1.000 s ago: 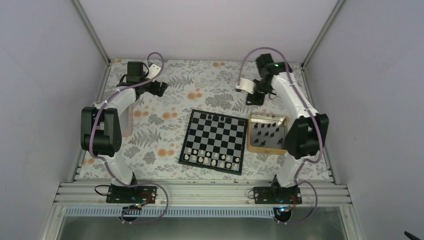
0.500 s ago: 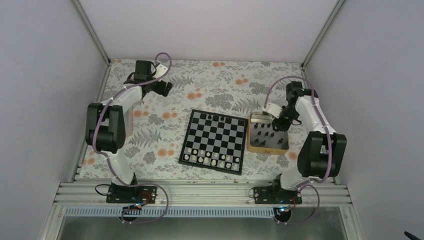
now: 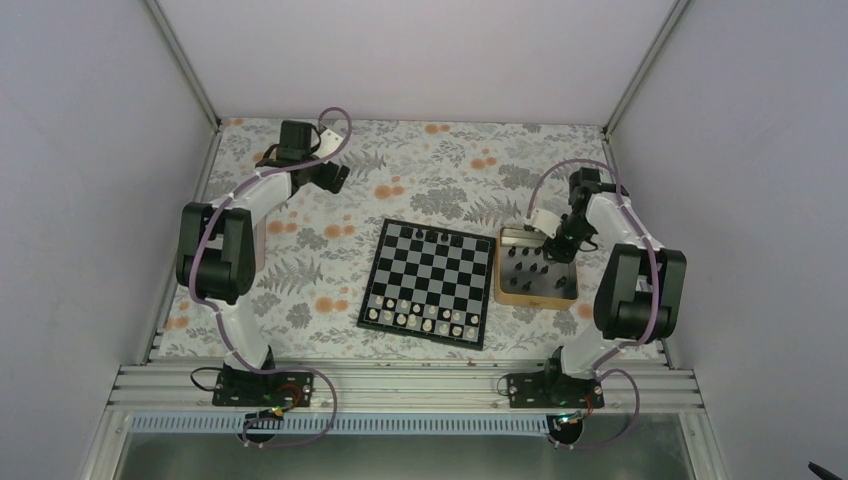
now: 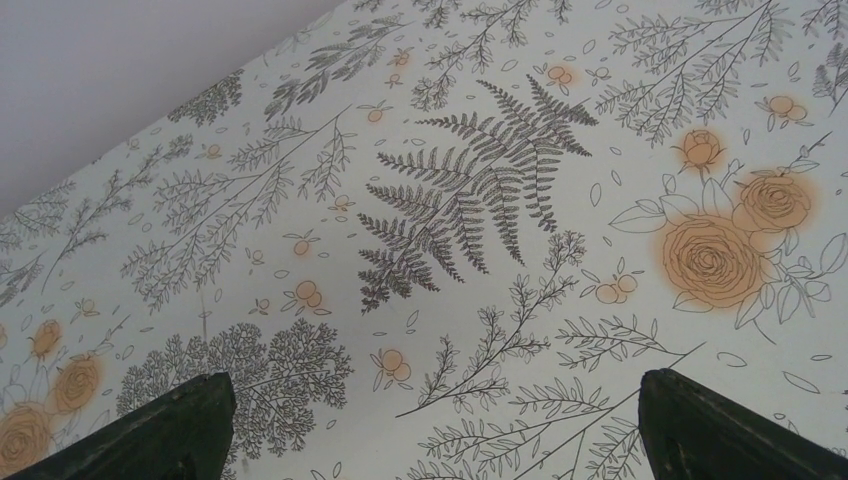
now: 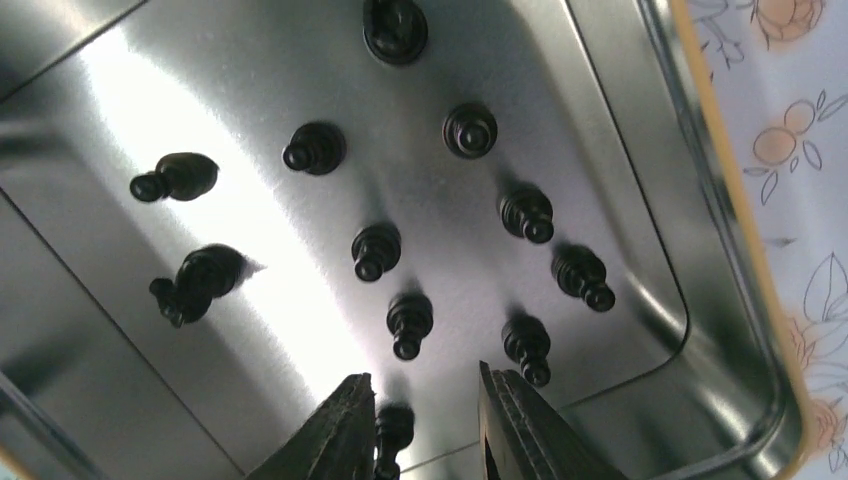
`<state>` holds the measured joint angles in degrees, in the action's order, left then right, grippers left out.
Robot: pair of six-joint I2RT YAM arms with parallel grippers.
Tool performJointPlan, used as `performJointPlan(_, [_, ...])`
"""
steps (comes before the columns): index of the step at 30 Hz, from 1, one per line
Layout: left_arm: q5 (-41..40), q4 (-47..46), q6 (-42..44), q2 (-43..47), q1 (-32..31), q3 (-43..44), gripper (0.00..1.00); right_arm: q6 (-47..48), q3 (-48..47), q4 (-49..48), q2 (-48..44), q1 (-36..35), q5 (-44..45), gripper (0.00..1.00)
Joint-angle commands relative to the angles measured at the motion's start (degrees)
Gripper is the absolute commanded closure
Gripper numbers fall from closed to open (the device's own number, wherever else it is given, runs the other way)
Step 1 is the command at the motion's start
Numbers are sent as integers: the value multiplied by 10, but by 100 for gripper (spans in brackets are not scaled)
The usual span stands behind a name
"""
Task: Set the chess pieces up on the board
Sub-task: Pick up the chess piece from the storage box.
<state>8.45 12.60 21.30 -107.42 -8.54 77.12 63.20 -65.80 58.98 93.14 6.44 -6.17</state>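
Chess pieces [image 5: 377, 250] standing in tray [image 5: 640, 180] right of board [image 3: 430, 275], right tool [image 5: 422, 372] apart astride one piece [image 5: 393, 430], left tool [image 4: 432, 375] spread wide above table [image 4: 480, 200]

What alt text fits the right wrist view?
The right gripper, jaws open, straddles one black piece at the bottom edge. Ten more pieces are scattered across the shiny tray.

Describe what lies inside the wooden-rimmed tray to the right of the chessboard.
Small black chess pieces are scattered on the tray's shiny floor; one sits between the right end effector's open fingers. The right arm hides the tray's far corner from above.
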Motion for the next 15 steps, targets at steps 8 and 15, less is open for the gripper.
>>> performJointPlan(8, [-19, 0, 8, -16, -13, 16, 0, -11, -39, -48, 77, -71, -54, 69])
performJointPlan(15, [-19, -2, 5, -9, -14, 13, 0, -19, -68, -67, 118, -103, -54, 68])
